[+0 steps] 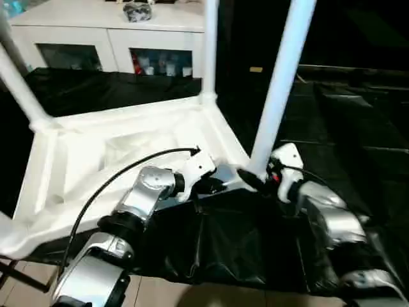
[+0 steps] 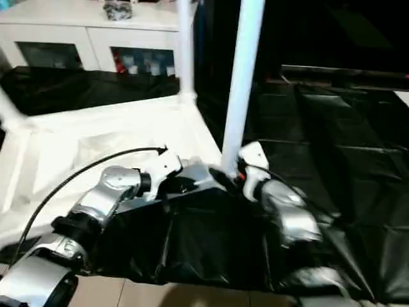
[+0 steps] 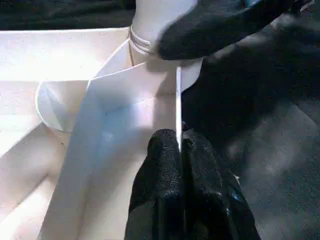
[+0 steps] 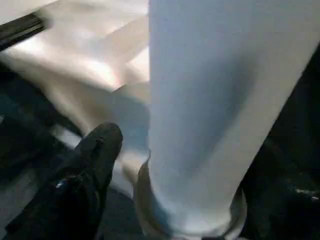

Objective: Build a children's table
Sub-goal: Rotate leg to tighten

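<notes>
The children's table point(image 1: 128, 153) lies upside down, centre-left on the black worktop point(image 1: 345, 128) — four legs up. Left gripper point(image 3: 179, 150) pinches its rim; right gripper point(image 4: 165, 165) gapes round one leg point(image 1: 281, 83).

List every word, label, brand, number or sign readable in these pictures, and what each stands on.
None can be read.
The children's table and its legs carry no marks.
The items behind the cabinet's glass doors are too blurred to read.
</notes>
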{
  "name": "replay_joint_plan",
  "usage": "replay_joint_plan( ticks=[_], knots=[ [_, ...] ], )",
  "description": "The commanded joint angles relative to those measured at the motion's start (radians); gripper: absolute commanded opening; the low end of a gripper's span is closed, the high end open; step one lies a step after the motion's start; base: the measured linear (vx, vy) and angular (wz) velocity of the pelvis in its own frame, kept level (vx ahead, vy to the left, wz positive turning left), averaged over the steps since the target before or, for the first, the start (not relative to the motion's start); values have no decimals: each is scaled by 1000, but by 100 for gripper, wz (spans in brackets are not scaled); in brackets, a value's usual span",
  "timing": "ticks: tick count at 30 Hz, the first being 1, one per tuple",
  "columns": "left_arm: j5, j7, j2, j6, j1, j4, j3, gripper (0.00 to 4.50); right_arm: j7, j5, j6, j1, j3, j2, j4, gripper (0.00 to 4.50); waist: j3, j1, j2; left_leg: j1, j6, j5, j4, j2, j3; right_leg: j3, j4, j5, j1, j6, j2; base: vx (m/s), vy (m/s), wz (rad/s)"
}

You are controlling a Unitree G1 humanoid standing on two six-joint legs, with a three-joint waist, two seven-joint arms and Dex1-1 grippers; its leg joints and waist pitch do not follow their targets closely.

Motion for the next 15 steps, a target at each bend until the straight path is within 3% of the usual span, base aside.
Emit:
replay_joint_plan(
  ticks=[1, 7, 8, 15],
  knots=[
    [-49, -44, -11, -37, 8, -28, -7, 0, 89, 8, 45, 31, 68, 6, 3, 380, -41, 3, -13, -10, 111, -148, -51, 37, -8, 59, -74, -162, 48, -202, -76, 0, 0, 0],
    [-71, -137, 38, -37, 22, -52, -11, 0, 209, 50, 59, 47, 72, -67, -43, 380, -39, 15, -12, -9, 107, -152, -50, 40, -5, 55, -73, -172, 45, -216, -75, 0, 0, 0],
    [-72, -148, 46, -36, 24, -55, -9, 0, 224, 54, 65, 48, 70, -76, -49, 356, -39, 15, -12, -9, 104, -156, -51, 40, -6, 54, -72, -179, 46, -214, -75, 0, 0, 0],
    [-78, -188, 74, -34, 28, -65, -7, 0, 264, 71, 72, 42, 65, -92, -56, 305, -42, 17, -13, -10, 98, -133, -48, 40, -6, 55, -67, -148, 47, -217, -75, 0, 0, 0]
  ],
)
